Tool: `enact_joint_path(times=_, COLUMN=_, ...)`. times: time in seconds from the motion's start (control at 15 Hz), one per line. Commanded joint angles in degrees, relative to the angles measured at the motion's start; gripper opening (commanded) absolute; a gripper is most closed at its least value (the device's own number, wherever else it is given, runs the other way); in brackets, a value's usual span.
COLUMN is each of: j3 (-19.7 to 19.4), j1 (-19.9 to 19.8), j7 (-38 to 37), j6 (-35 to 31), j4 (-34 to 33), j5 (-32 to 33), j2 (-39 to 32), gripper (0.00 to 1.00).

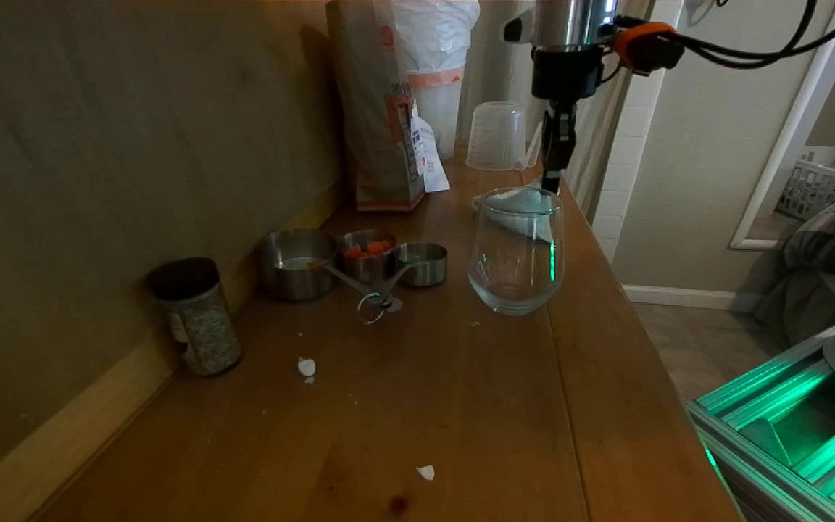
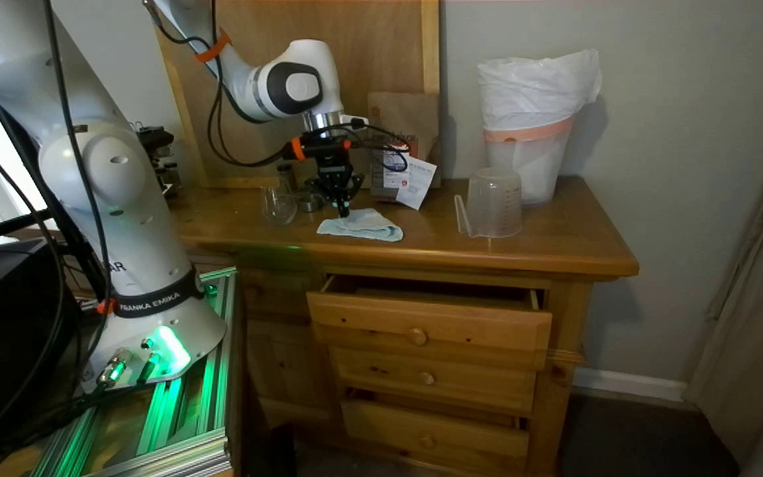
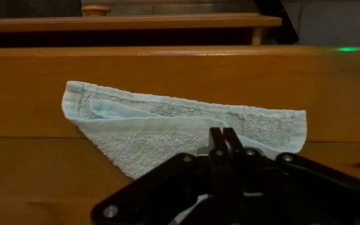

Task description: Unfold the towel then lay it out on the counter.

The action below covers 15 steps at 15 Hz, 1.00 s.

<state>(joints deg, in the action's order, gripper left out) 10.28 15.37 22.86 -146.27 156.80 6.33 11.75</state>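
The towel is a pale blue-white cloth, partly folded over on itself. It lies near the counter's front edge in an exterior view [image 2: 371, 227]. In an exterior view it shows partly through the glass [image 1: 522, 201]. In the wrist view the towel [image 3: 155, 143] has a hemmed flap over a lower layer. My gripper [image 3: 223, 129] points down at the flap's edge, its fingertips almost together with the hem running up to them. Its tips [image 2: 343, 211] [image 1: 551, 183] reach the towel in both exterior views. The wooden counter [image 1: 425, 406] lies below. Cloth under the gripper is hidden.
A clear glass [image 1: 512, 275] stands close to the towel. Metal measuring cups [image 1: 367, 264], a black-lidded jar [image 1: 200, 326] and a paper bag [image 1: 381, 152] stand along the wall. A plastic jug [image 2: 495, 209] stands on the counter. The top drawer [image 2: 434, 324] is partly open below.
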Motion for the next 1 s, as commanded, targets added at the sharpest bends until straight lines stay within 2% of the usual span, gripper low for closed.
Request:
enact_joint_path(times=0.0, j3=0.7, j1=-2.9, j7=-6.8, j6=-1.3, j4=-2.6, j5=5.8, j2=0.7, gripper=0.04)
enact_joint_path(times=0.47, j3=3.3, j1=-9.5, j7=-27.8, j6=-0.6, j4=-10.7, j5=21.1, j2=-3.1, gripper=0.04)
enact_joint_path(times=0.73, j3=4.5, j1=-9.7, j7=-37.9, j6=-0.4, j4=-13.7, j5=26.0, j2=-6.6, gripper=0.04)
enact_joint_path(times=0.93, j3=4.4, j1=-9.6, j7=-47.6, j6=-0.5, j4=-16.0, j5=32.9, j2=-9.6, gripper=0.04)
